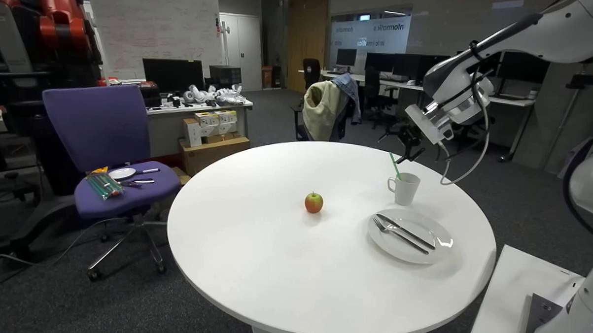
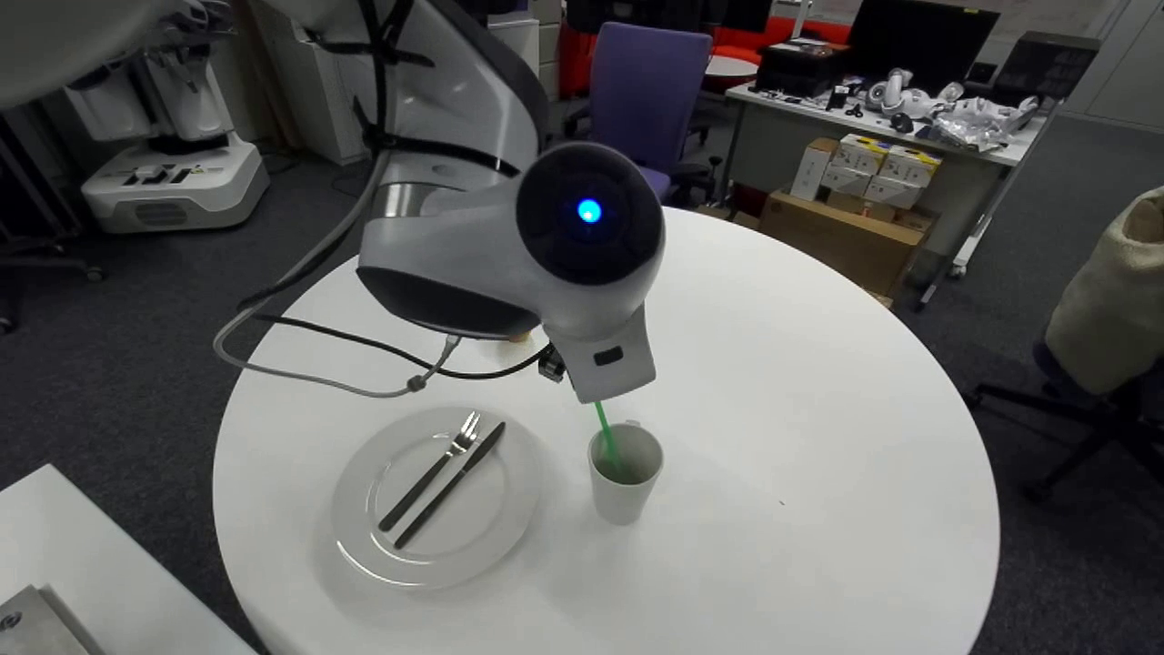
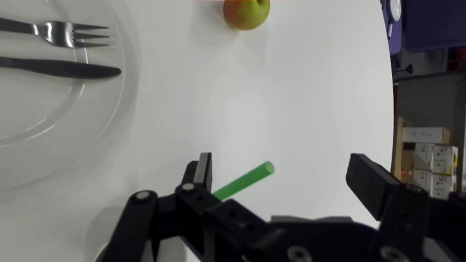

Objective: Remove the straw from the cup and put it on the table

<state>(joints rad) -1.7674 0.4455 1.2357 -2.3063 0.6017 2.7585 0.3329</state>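
Observation:
A green straw (image 1: 395,166) leans out of a white cup (image 1: 406,191) on the round white table (image 1: 254,244). In an exterior view the straw (image 2: 604,424) also shows inside the cup (image 2: 621,502). My gripper (image 1: 410,155) is open and empty above the cup, close to the straw's upper end. In the wrist view the straw's top (image 3: 249,179) lies between the open fingers (image 3: 280,171), nearer the left finger. Its lower part is hidden behind that finger. The cup (image 3: 174,251) is mostly hidden at the bottom left.
A white plate (image 1: 439,257) with a fork (image 1: 402,236) and a knife (image 1: 407,230) stands beside the cup. An apple (image 1: 313,203) sits near the table's middle. A purple chair (image 1: 100,130) stands beyond the table. Cables (image 1: 479,155) hang from the arm.

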